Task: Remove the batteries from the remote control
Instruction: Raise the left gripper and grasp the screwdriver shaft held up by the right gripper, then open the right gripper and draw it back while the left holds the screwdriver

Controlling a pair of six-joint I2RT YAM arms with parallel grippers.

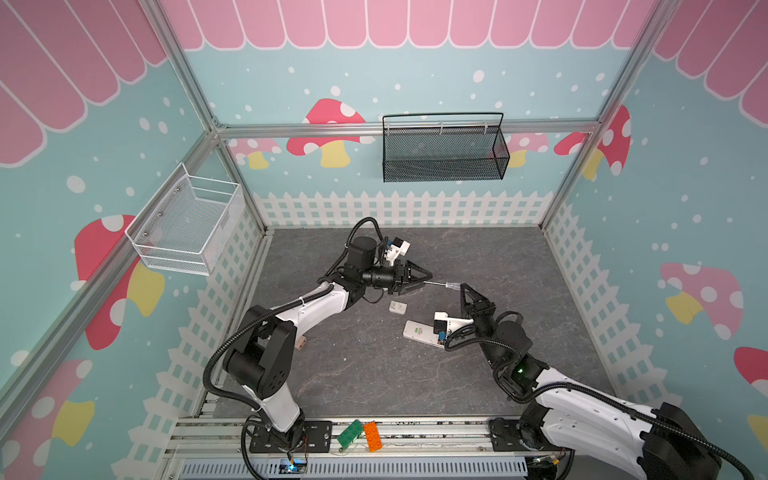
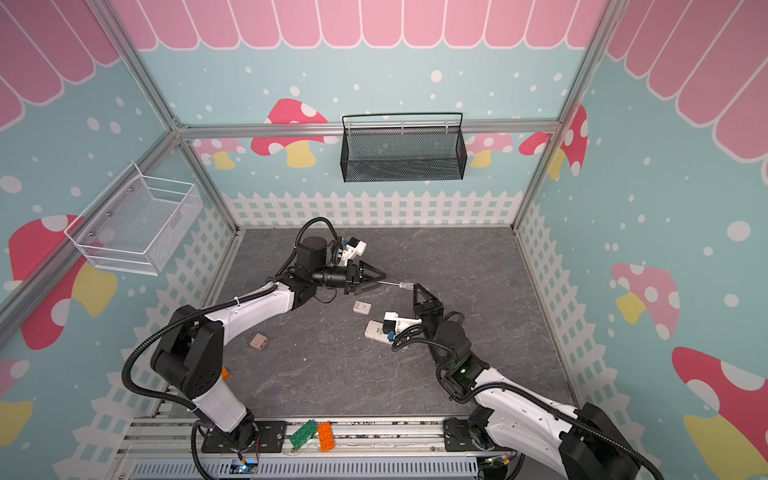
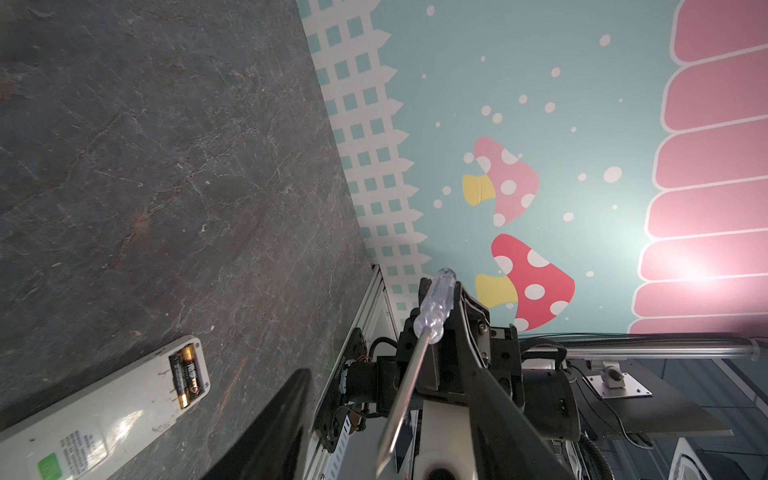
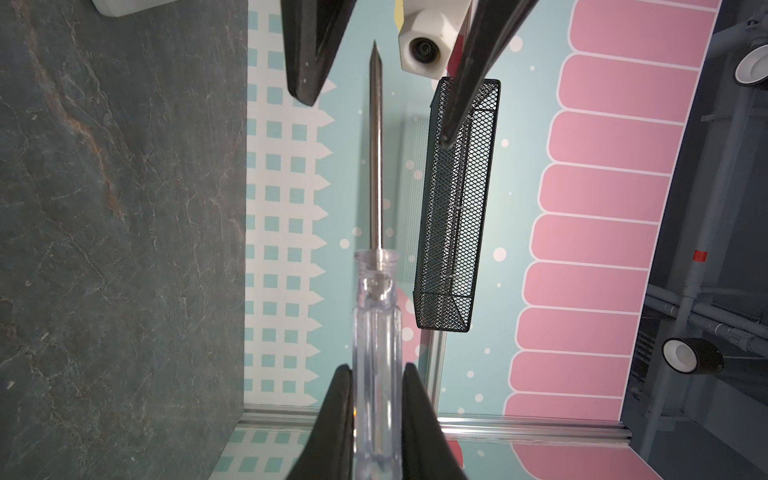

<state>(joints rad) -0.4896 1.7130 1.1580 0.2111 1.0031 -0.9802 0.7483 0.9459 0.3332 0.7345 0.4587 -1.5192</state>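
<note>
The white remote control (image 3: 104, 415) lies on the dark table with its battery bay uncovered, and two black-and-gold batteries (image 3: 187, 374) sit side by side in it. In both top views my right wrist camera hides part of the remote control (image 1: 417, 332). My right gripper (image 4: 377, 374) is shut on the clear handle of a screwdriver (image 4: 376, 311), held level above the table. The steel shaft of the screwdriver (image 1: 440, 284) points into my left gripper (image 1: 428, 277). Its fingers (image 4: 307, 62) stand either side of the tip with gaps, so it is open.
A small white battery cover (image 1: 398, 307) lies between the grippers and the remote. A tan block (image 2: 258, 341) sits by the left arm. Green (image 1: 351, 432) and orange (image 1: 372, 435) bricks rest on the front rail. A black mesh basket (image 1: 444, 153) and a white wire basket (image 1: 187, 224) hang on the walls.
</note>
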